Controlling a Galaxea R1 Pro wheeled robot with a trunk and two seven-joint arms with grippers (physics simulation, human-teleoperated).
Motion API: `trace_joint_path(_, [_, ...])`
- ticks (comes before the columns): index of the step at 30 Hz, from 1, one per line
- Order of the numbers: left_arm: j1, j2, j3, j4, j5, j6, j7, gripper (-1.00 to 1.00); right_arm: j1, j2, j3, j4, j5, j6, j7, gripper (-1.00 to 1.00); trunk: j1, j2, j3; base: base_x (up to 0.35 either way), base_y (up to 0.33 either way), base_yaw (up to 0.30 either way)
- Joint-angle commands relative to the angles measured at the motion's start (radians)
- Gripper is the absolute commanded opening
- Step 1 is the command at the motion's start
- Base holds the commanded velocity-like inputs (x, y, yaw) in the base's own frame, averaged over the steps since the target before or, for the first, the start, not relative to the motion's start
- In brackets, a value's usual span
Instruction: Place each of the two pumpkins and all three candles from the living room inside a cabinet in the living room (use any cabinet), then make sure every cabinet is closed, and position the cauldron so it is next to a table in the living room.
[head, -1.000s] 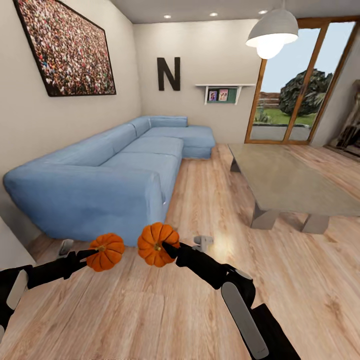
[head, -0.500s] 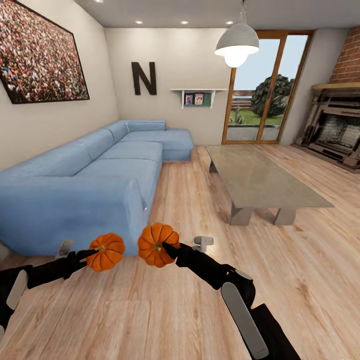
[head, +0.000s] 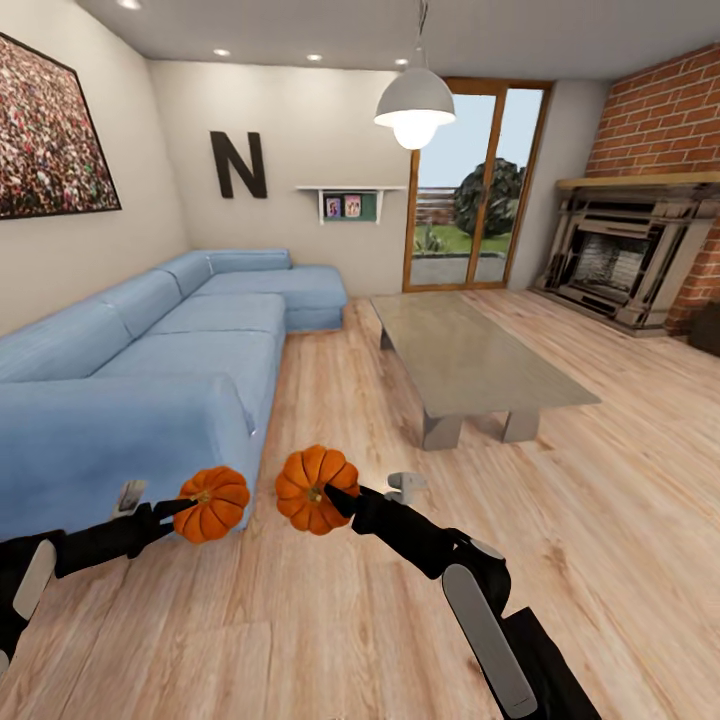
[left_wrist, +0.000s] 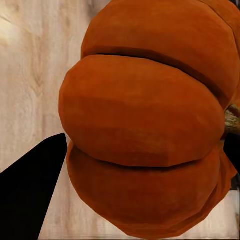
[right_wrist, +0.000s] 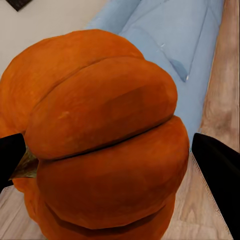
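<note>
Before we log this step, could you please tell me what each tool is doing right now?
Left tool: shut on the left pumpkin.
Right tool: shut on the right pumpkin.

- Pumpkins: left pumpkin (head: 212, 503) and right pumpkin (head: 314, 488) orange, ribbed.
- Arms: black, grey panels.
- Sofa (head: 150, 370): light blue.
- Floor (head: 620, 500): pale wood grain.
- Coffee table (head: 470, 362): grey.
- Fireplace wall (head: 660, 120): red brick.
- Wall letter N (head: 238, 165): black.
- Pendant lamp (head: 415, 100): grey-white shade.
</note>
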Motion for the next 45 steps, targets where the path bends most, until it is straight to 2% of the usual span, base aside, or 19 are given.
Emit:
trace_joint_path(1, [0.0, 0.0, 0.002, 0.0, 0.008, 0.009, -0.004, -1.0, -0.001, 0.0, -0.001, 0.0, -0.005, 0.005, 0.003, -1.0, -0.004, 0.007, 0.003, -0.066, 0.0, -0.268])
trace_joint_path(15, [0.0, 0.0, 0.002, 0.0, 0.007, 0.008, -0.004, -1.0, -0.001, 0.001, -0.002, 0.0, -0.006, 0.004, 0.002, -1.0, -0.058, 0.105, 0.059, -0.005, 0.0, -0.268])
trace_joint_path(22, [0.0, -0.002, 0.001, 0.0, 0.007, 0.008, -0.003, -1.0, -0.001, 0.002, -0.026, 0.014, -0.006, 0.003, 0.003, -1.0, -0.085, 0.154, 0.087, 0.0, 0.0, -0.268])
trace_joint_path(45, [0.0, -0.004, -0.001, 0.0, 0.002, 0.006, 0.0, -1.0, -0.001, 0.002, -0.027, 0.017, -0.006, 0.002, 0.001, -1.0, -0.173, 0.315, 0.179, 0.0, 0.0, -0.267])
